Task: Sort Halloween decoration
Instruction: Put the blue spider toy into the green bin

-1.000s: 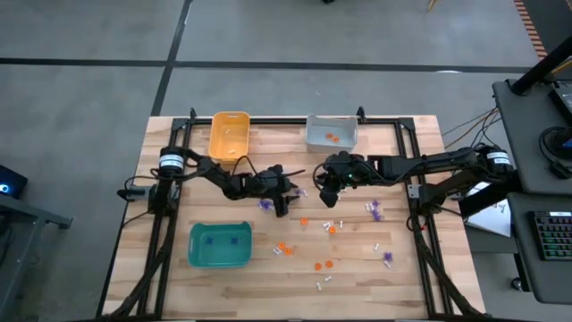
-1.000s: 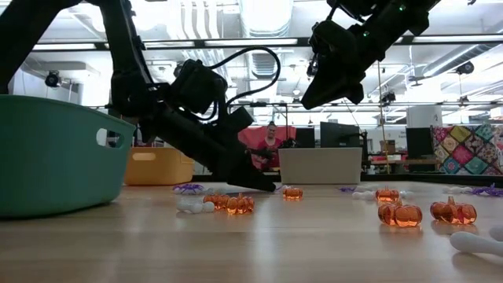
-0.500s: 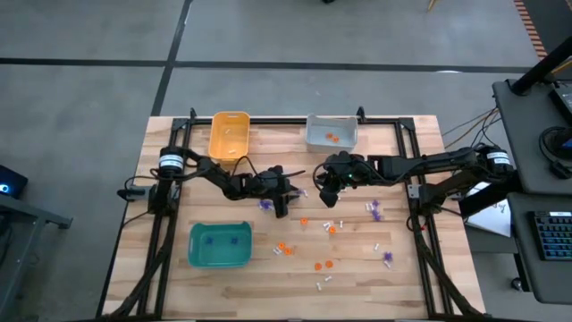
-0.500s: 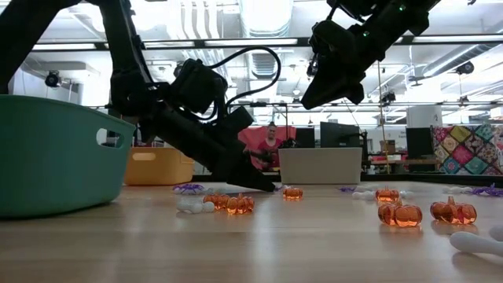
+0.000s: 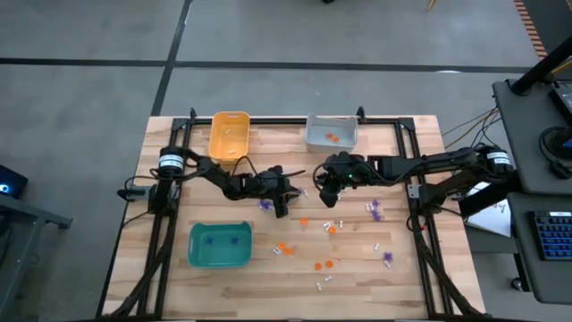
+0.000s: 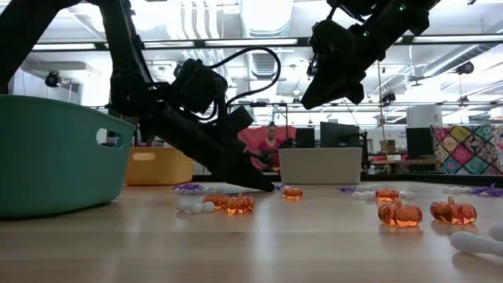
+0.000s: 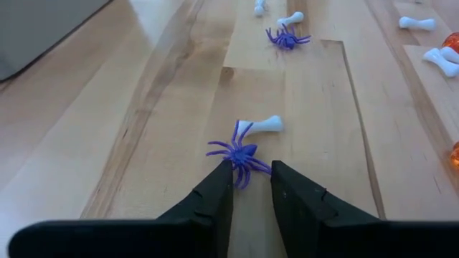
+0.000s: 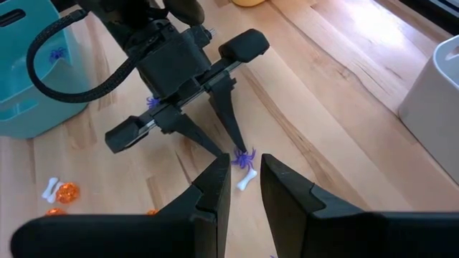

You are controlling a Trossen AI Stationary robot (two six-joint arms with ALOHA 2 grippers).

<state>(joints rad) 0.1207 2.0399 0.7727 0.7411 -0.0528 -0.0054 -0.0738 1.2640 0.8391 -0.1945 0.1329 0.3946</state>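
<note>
The left claw [image 7: 251,188] has narrowed over the last second, its two tips now drawn in on either side of a purple spider [image 7: 239,153] lying on the counter [image 5: 268,277] near its middle. In the left wrist view the tips touch the spider's legs, but I cannot tell whether they have it pinched yet. This looks like the start of a pick, with the teal bin [image 5: 219,245] near the front left corner, which already has purple pieces in it, the likely destination. A white bone [image 7: 259,125] lies touching the spider and might be dragged along.

The left arm is stretched low, its claw angled shallowly down to the wood. The right claw [image 8: 241,185] hovers above, slightly parted and empty, pointing down at the same spot, unmoved.
</note>
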